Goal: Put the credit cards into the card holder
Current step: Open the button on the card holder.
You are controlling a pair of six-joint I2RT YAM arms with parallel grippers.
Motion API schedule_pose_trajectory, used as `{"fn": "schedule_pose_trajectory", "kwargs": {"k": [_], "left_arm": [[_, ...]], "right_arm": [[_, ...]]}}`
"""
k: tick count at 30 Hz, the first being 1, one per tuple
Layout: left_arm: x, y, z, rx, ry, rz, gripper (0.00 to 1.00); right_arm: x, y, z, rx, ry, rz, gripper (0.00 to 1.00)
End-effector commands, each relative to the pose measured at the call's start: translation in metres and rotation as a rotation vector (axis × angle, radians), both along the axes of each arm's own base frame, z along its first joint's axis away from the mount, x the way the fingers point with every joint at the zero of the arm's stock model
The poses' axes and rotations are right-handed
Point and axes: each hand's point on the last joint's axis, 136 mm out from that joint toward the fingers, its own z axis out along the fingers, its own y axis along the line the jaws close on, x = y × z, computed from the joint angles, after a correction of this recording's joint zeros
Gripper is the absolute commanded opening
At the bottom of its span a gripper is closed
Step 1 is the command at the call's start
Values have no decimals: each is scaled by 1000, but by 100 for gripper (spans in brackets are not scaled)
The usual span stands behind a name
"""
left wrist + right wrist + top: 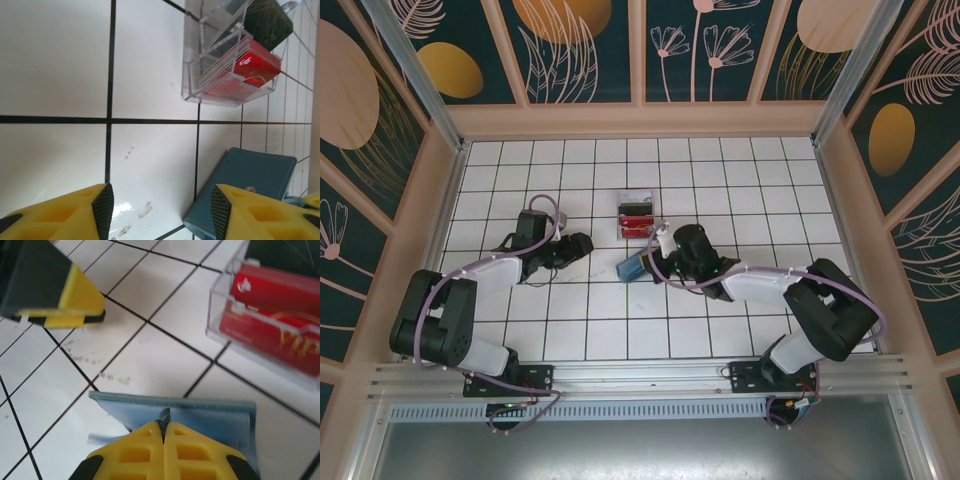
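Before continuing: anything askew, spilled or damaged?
Nothing spilled or damaged. The card holder lies skewed to the tile lines, its edge pinched in the right gripper. The credit cards sit stacked in the clear tray. Faint scuffs mark the tile.

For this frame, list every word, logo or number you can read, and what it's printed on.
"VIP": gold letters on the front red card in the clear tray; blurred, so a likely reading.
White emblem on the red card behind it: a logo, no legible letters.
Small print beside "VIP": too blurred to read.
The card holder: no text visible.
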Motion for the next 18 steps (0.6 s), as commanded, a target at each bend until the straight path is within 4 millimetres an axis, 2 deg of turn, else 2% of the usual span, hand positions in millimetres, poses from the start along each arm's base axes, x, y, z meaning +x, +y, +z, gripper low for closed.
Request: {"fn": "schedule_pose_trajectory", "kwargs": {"k": [1,5,11,15,18], "left_arm": [[6,-9,5,-52,-12,-15,56],[6,-29,10,-76,-20,-78,57],[4,-70,24,-66,-57,-226,61],[5,-82,38,-81,-101,-263,64],[5,-85,41,-74,-126,-285,65]], "right_arm": [[-6,-18,-5,44,12,-83,0],[-5,-27,-11,12,22,-125,0],[10,-12,7,22,-16,-103,0],[15,-2,18,23,-39,-67,0],[18,-3,13,10,-31,-62,0]]}}
